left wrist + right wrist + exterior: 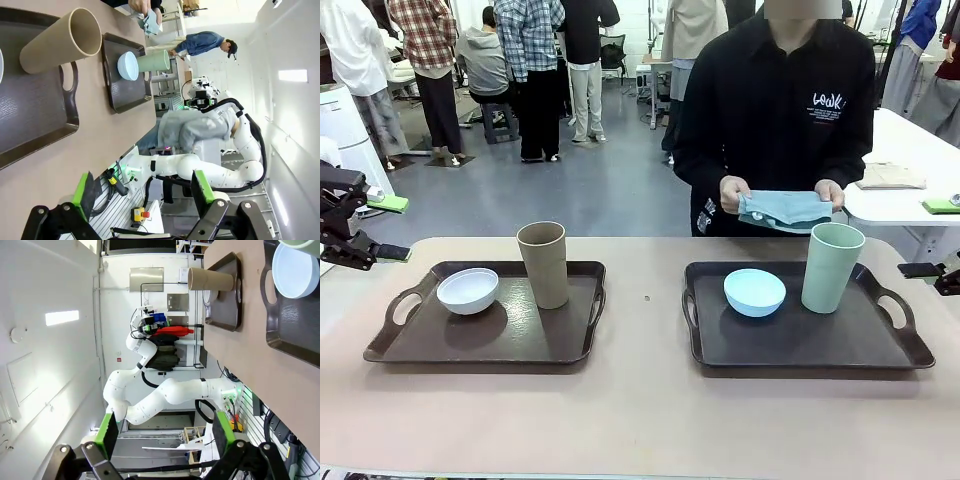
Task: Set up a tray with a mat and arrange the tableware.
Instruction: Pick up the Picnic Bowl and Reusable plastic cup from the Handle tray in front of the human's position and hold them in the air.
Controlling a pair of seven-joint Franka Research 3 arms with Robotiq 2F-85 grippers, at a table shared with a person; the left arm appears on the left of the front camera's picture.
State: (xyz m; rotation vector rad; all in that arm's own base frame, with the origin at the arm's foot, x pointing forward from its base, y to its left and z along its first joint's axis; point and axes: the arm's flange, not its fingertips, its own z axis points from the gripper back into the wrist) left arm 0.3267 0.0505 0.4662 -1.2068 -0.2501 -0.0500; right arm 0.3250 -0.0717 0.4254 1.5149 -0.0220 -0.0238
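Note:
Two dark brown trays lie side by side on the table. The left tray (420, 345) carries a white bowl (468, 290) and a tan-brown cup (544, 264). On the right tray (790, 350) stand a light blue bowl (754, 292) and a pale green cup (832, 267). At the far edge a person's hands hold a folded teal mat (783, 210) above the table. My left gripper (380, 253) hovers off the table's left end, and its wrist view shows it (142, 192) open and empty. My right gripper (922, 270) hangs at the right end, also open (165, 432) and empty.
The tan table (640, 420) has bare room in front of and between the trays. A white side table (910, 170) with cloths stands behind at the right. Other people stand far back in the room.

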